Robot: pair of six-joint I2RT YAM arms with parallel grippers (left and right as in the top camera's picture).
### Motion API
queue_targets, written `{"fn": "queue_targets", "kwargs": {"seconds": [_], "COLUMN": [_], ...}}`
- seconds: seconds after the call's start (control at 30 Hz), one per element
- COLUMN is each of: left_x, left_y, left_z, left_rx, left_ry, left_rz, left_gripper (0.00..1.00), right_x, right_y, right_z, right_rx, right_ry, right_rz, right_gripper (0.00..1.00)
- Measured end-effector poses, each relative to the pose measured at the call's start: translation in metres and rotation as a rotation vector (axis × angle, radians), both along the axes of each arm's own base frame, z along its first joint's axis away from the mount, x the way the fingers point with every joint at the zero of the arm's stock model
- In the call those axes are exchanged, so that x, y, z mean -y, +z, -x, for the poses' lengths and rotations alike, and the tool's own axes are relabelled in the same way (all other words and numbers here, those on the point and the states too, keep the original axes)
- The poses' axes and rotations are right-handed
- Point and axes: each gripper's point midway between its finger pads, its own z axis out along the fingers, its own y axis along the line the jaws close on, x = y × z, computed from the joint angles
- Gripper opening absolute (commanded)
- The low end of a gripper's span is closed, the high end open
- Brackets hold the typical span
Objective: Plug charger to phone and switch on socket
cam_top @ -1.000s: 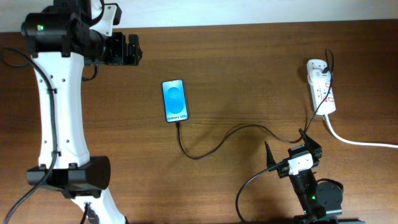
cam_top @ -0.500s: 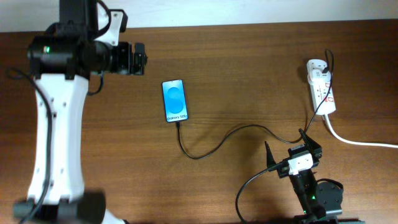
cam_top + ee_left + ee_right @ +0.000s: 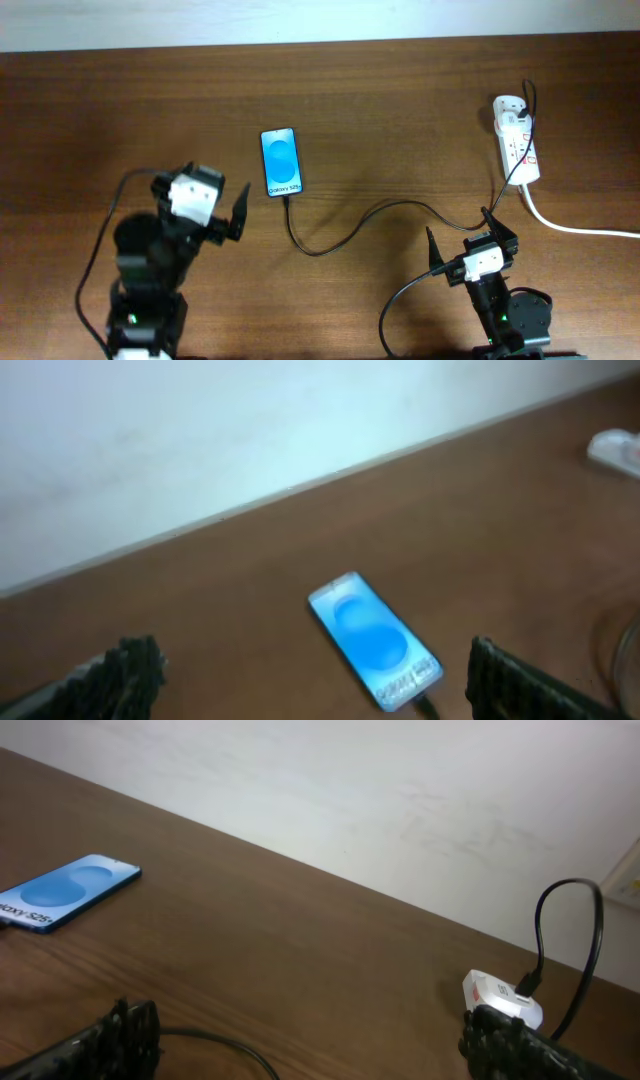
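The phone lies flat mid-table, its blue screen lit. The charger, a thin black cable, meets the phone's bottom edge, curves right and runs up to the socket, a white power strip at the far right. My left gripper is open and empty, just left of and nearer than the phone. In the left wrist view the phone lies ahead between its fingers. My right gripper is open and empty beside the cable's right stretch. The right wrist view shows the phone, cable and socket.
The strip's thick white cord runs off the right edge. A white wall borders the table's far edge. The left arm's base sits at the front left, the right arm's base at the front right.
My left arm has swung from the far-left back of the table to the front left, its gripper now beside the phone. The right arm, phone and cable have not moved.
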Motion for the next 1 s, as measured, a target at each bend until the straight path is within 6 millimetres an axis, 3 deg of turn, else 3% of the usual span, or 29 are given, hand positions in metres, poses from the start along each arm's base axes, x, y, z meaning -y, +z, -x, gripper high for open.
{"fn": "queue_targets", "kwargs": {"seconds": [0.17, 0.33, 0.5, 1.0], "left_x": [-0.007, -0.02, -0.029, -0.03], "left_y": [-0.04, -0.064, -0.068, -0.068], "left_z": [0.041, 0.05, 0.061, 0.061], "left_rx": [0.177, 0.198, 0.199, 0.201], "left_ry": [0.025, 0.099, 0.151, 0.154], "left_rz": [-0.005, -0.019, -0.028, -0.028], "left_gripper": [0.99, 0.99, 0.99, 0.99], "right_x": [0.0, 0.001, 0.001, 0.001], "right_y": [-0.001, 0.0, 0.0, 0.0], "right_z": [0.0, 0.0, 0.0, 0.0], "right_rx": [-0.002, -0.002, -0.002, -0.001], "right_ry": [0.0, -0.003, -0.004, -0.004], "right_rz": [0.001, 0.0, 0.001, 0.001], "right_gripper": [0.98, 0.98, 0.98, 0.98]}}
